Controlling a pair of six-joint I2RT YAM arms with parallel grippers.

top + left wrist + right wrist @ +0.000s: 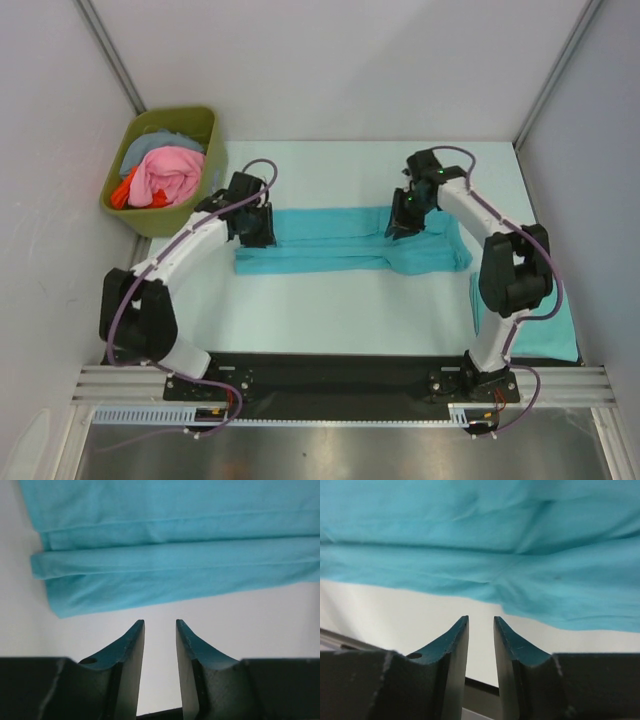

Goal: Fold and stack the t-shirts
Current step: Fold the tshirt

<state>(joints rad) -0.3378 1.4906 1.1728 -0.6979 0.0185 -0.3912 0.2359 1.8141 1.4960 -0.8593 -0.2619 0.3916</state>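
Observation:
A turquoise t-shirt [330, 240] lies folded into a long band across the middle of the table. My left gripper [256, 230] hovers at the band's left end. In the left wrist view its jaws [160, 625] stand open and empty, just short of the layered fabric edges [175, 555]. My right gripper [403, 222] is over the band's right part. It [481, 620] is also open with nothing between the fingers, close to the wrinkled cloth [495, 545]. A second teal t-shirt [545, 335] lies at the table's right near corner, partly hidden behind the right arm.
An olive-green bin [205, 125] stands at the back left, holding pink, grey and orange clothes. White walls close in the table on the left, back and right. The arm bases sit on a black rail at the near edge.

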